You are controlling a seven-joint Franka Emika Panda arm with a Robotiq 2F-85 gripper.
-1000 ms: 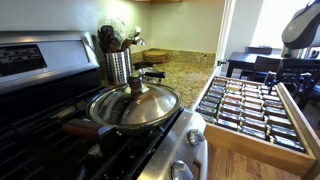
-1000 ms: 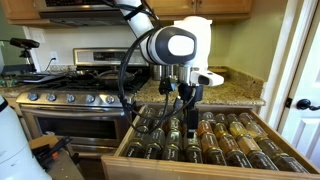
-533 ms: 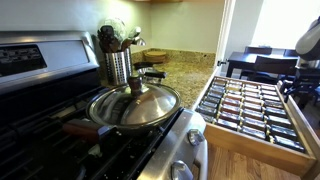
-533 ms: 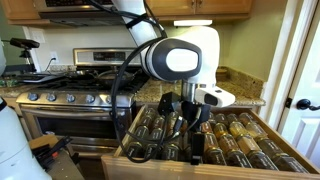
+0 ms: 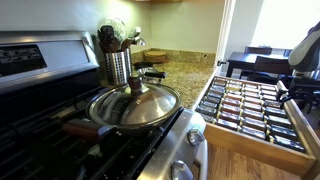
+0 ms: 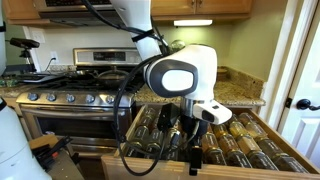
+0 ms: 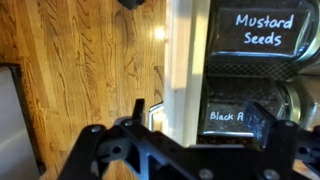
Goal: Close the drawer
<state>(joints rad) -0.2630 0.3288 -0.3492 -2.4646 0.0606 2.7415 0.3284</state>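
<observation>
The drawer (image 5: 203, 104) stands pulled wide open in both exterior views (image 6: 284, 148), a shallow light-wood box filled with rows of gold-lidded spice jars (image 5: 248, 108). In the wrist view its cream-white front panel (image 7: 181, 60) runs top to bottom, with jars labelled "Mustard Seeds" (image 7: 263, 30) to its right. My gripper (image 7: 198, 113) is open, one finger on the floor side of the panel and one over the jars. In an exterior view it (image 6: 190, 156) hangs at the drawer's outer edge. Whether a finger touches the panel cannot be told.
A steel stove (image 6: 70, 105) stands beside the drawer, with a lidded pan (image 5: 135, 105) on its burners. A utensil holder (image 5: 118, 62) sits on the granite counter (image 5: 185, 70). Wood floor (image 7: 90, 70) lies below the drawer front. A door (image 6: 300, 80) stands close by.
My gripper has moved from over the middle rows of jars out to the drawer's front edge and has come lower. The drawer has not moved.
</observation>
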